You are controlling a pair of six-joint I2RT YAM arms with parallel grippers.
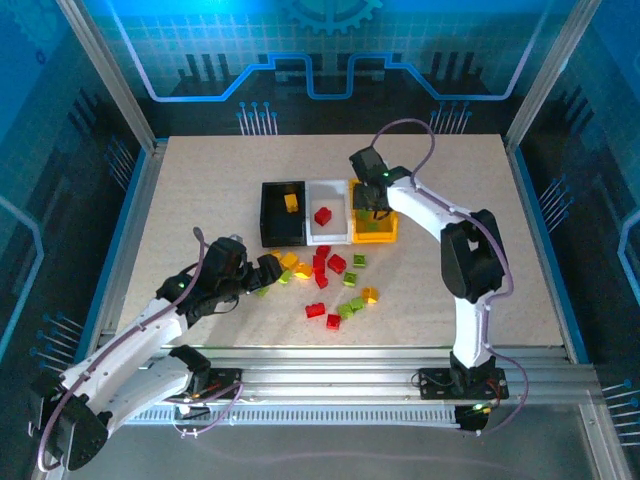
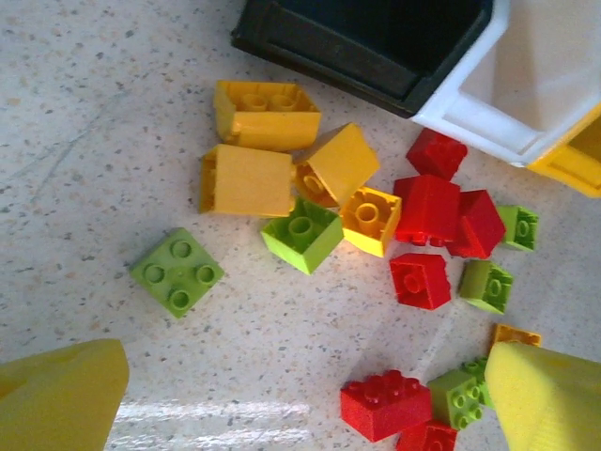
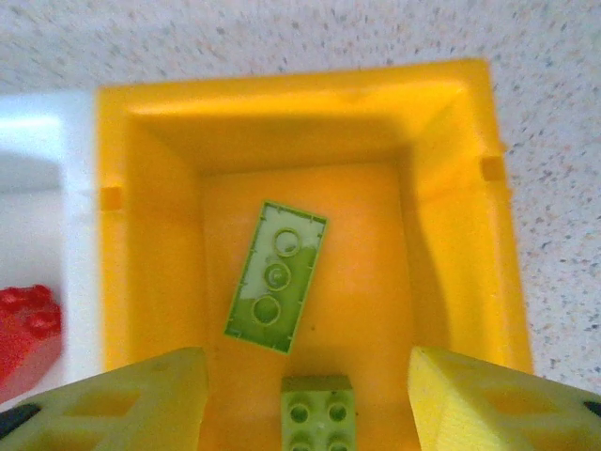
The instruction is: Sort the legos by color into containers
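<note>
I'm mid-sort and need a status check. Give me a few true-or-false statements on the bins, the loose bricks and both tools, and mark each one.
1. The yellow bin holds two lime green bricks. True.
2. The white bin holds an orange-yellow brick. False: it holds a red brick.
3. The right tool is shut on a brick. False: it is open over the yellow bin, with nothing between its fingers.
4. Under the open left tool, loose bricks in red, green and orange-yellow lie on the table. True.
5. The black bin is empty. False: an orange-yellow brick lies in it.
</note>
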